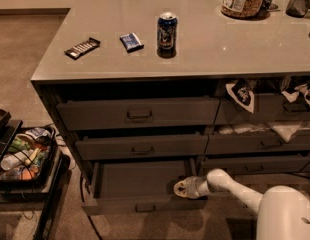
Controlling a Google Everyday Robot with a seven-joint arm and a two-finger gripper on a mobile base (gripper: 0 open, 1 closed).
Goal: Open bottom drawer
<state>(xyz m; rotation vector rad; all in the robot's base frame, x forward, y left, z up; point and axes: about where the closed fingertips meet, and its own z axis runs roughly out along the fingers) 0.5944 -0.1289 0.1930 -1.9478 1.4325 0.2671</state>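
floor: beige carpet (25, 49) | grey counter (245, 49) | black cart (54, 176) left | gripper (182, 188) low, before counter
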